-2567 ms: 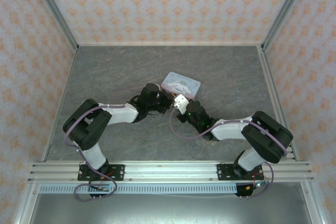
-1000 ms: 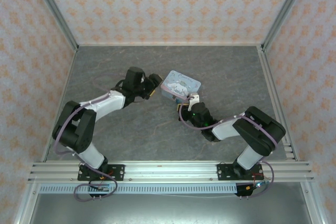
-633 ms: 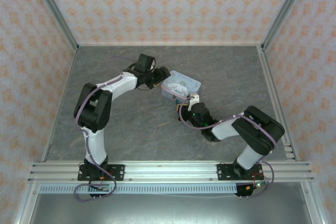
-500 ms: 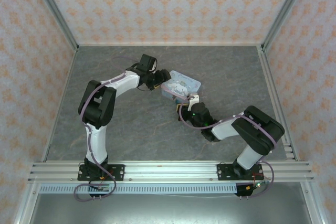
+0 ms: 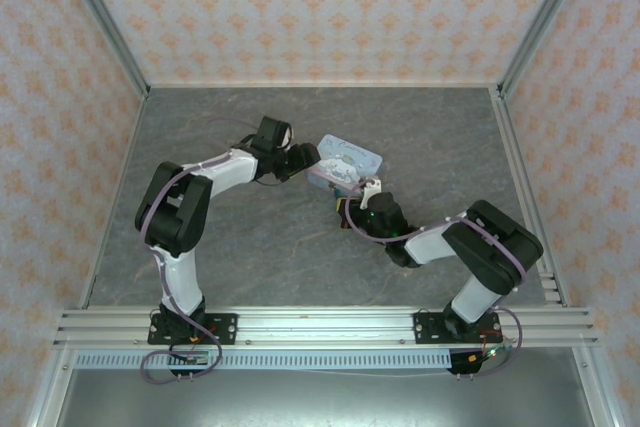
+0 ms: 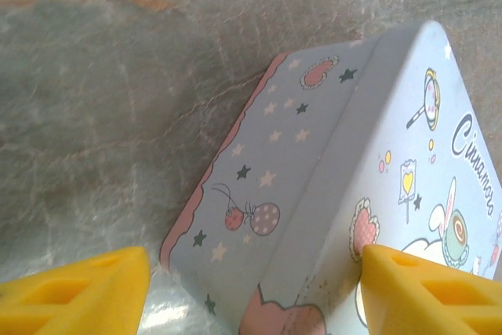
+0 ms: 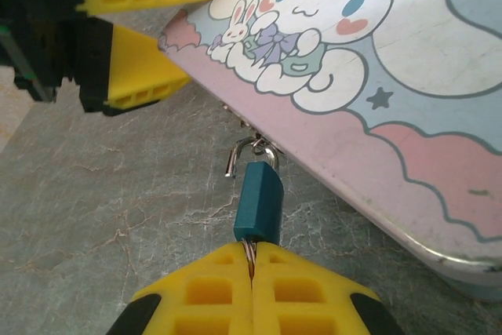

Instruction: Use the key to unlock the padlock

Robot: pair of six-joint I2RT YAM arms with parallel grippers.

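Reaching across, left gripper (image 5: pixel 304 158) gapes astride a corner of the tin (image 7: pixel 376 76) — right gripper (image 7: pixel 251 260) pinches the key (image 7: pixel 250 250) under the padlock (image 7: pixel 260 202).

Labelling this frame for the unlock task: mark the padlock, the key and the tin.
padlock (image 7: pixel 259 198), right wrist view, teal body.
key (image 7: pixel 250 253), right wrist view, metal sliver below the padlock body.
tin (image 7: pixel 408 68), right wrist view, printed lid.

One teal padlock (image 7: pixel 259 200) and one cartoon tin (image 7: pixel 376 76) on one table (image 5: pixel 250 247)
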